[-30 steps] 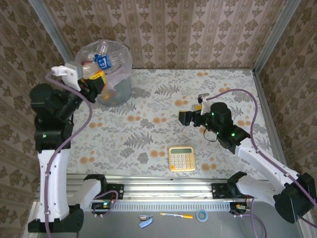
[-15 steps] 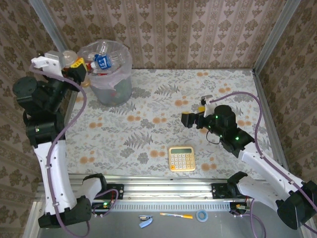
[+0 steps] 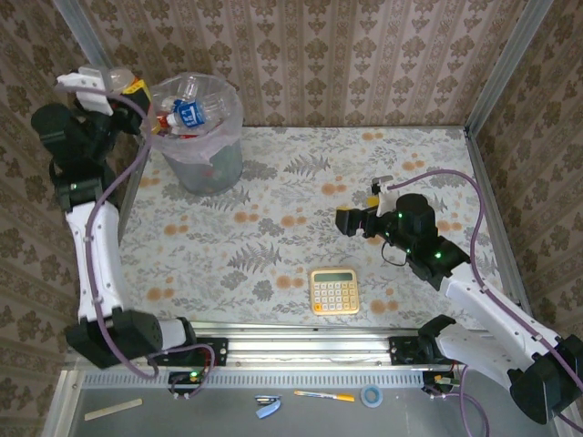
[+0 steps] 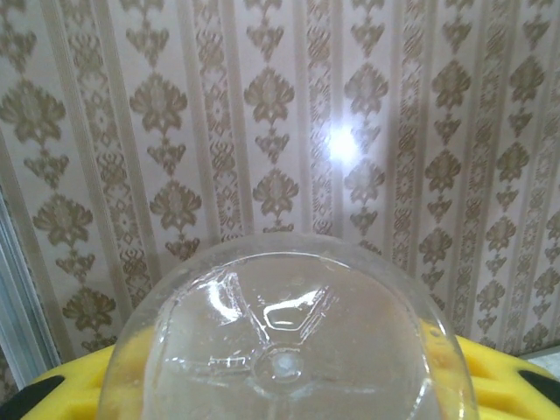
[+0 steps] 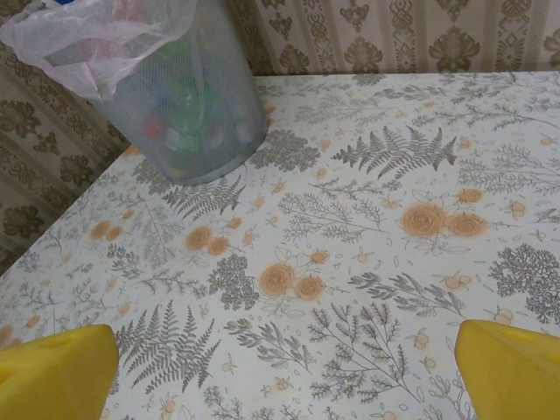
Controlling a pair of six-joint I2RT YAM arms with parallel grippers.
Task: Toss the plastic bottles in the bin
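My left gripper (image 3: 133, 88) is raised high at the back left, just left of the bin (image 3: 217, 164), shut on a clear plastic bottle (image 3: 118, 77). In the left wrist view the bottle's round base (image 4: 284, 350) sits between the yellow fingers (image 4: 503, 376), facing the wallpaper. The grey bin with its whitish bag holds several bottles (image 3: 187, 112), red and blue labels showing. My right gripper (image 3: 351, 220) hovers open over the middle-right of the table; its yellow fingertips (image 5: 52, 376) frame bare tablecloth, with the bin (image 5: 188, 105) far ahead on the left.
A yellow calculator (image 3: 334, 290) lies near the table's front edge, in front of the right gripper. Wallpapered walls (image 3: 364, 55) with metal corner posts close in the floral table on three sides. The bin stands in the back-left corner.
My left arm has swung back and to the left with the bottle, from over the bin's left rim to beside it near the wall. The right arm has barely shifted.
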